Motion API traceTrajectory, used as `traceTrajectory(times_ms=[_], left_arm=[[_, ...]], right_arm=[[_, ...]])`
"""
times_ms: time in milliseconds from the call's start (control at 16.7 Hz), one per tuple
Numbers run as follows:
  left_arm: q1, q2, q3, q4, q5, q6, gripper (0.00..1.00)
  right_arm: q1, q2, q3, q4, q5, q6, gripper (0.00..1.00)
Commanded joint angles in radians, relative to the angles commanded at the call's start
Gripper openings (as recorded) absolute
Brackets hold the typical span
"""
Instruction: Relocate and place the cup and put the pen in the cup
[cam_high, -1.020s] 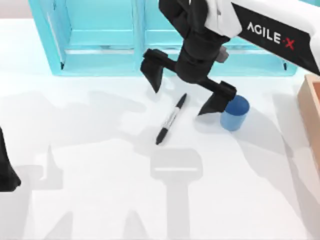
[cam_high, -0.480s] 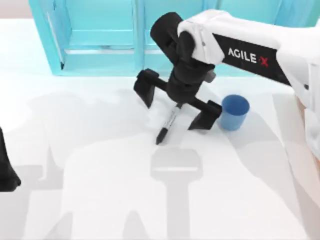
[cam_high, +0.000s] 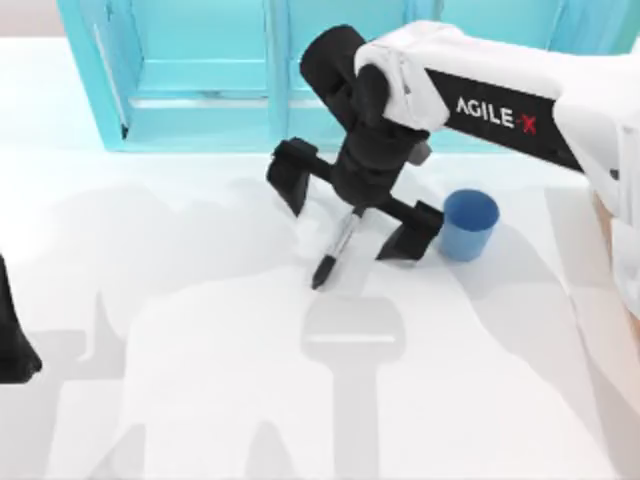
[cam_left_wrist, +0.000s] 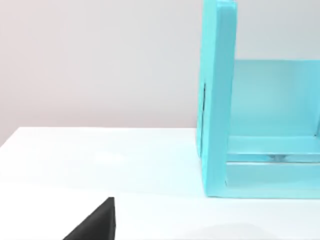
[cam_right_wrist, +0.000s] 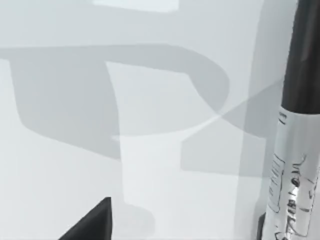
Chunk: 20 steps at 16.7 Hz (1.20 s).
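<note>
Our right gripper (cam_high: 352, 215) sits low over the pen (cam_high: 334, 253), its jaws wide apart, one on each side of it. The pen lies flat on the white table (cam_high: 200, 400). The blue cup (cam_high: 468, 225) stands just beside the gripper. Our left arm (cam_high: 12, 340) rests at the table's left edge.

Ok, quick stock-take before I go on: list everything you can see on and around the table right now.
slim black marker pen: one, black with grey-white band, lying mid-table under the right claw
small round blue cup: one, blue, upright, right of the pen
turquoise open shelf unit: one, along the table's far edge
brown wooden box: one, at the table's right edge
white table: one
right claw: open, astride the pen
left claw: parked at the left edge
</note>
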Motion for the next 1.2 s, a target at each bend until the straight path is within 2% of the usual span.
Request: traceTrajectory(times_ms=[660, 1140, 1200], left_arm=[[0.000, 0.000, 0.000, 0.000, 0.000, 0.000, 1.00], [0.000, 0.000, 0.000, 0.000, 0.000, 0.000, 1.00], [0.000, 0.000, 0.000, 0.000, 0.000, 0.000, 1.00]], right_arm=[[0.000, 0.000, 0.000, 0.000, 0.000, 0.000, 0.02], [0.000, 0.000, 0.000, 0.000, 0.000, 0.000, 0.00], [-0.010, -0.086, -0.020, -0.076, 0.036, -0.038, 0.00]])
